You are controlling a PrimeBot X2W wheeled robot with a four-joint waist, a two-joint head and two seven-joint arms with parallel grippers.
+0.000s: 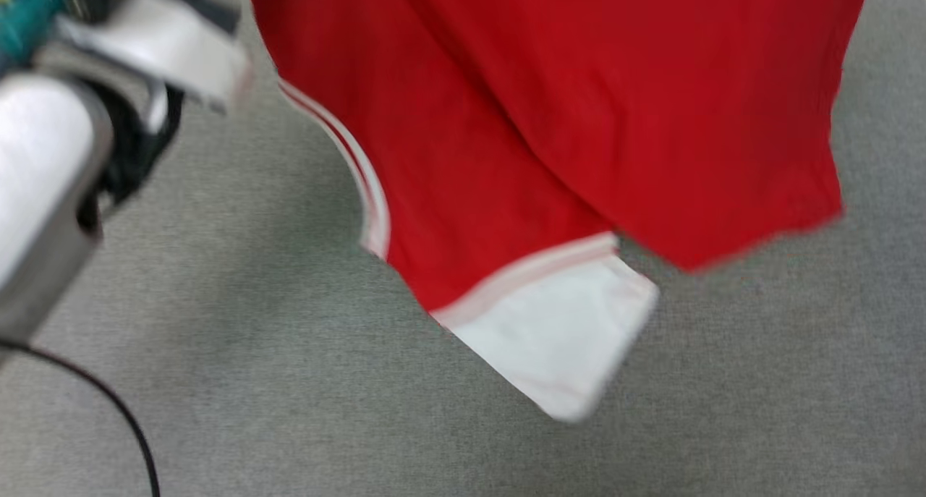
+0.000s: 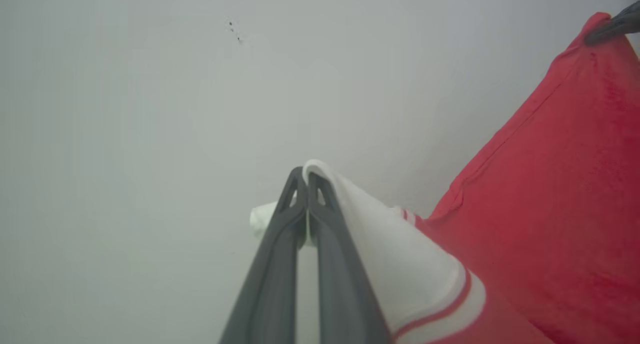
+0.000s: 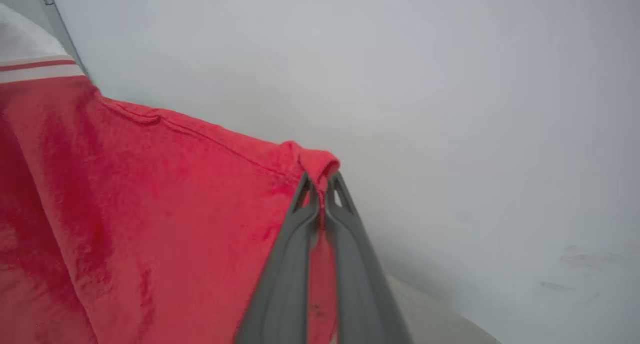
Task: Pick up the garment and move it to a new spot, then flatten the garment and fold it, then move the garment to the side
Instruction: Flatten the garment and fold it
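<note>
One garment, red with a white sleeve and red-striped white trim, hangs across the upper centre and right of the head view, the sleeve lowest at centre. Left gripper, bottom centre of the left wrist view: fingers pressed together on the white sleeve's edge. Right gripper, bottom centre of the right wrist view: fingers pinched on a red corner. Grey carpet beneath. Pale forearm and black cable at far left. Plain pale wall behind.

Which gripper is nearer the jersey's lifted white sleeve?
Left. The left gripper is shut on the white sleeve itself; the right gripper pinches a red edge of the jersey, apart from it.
</note>
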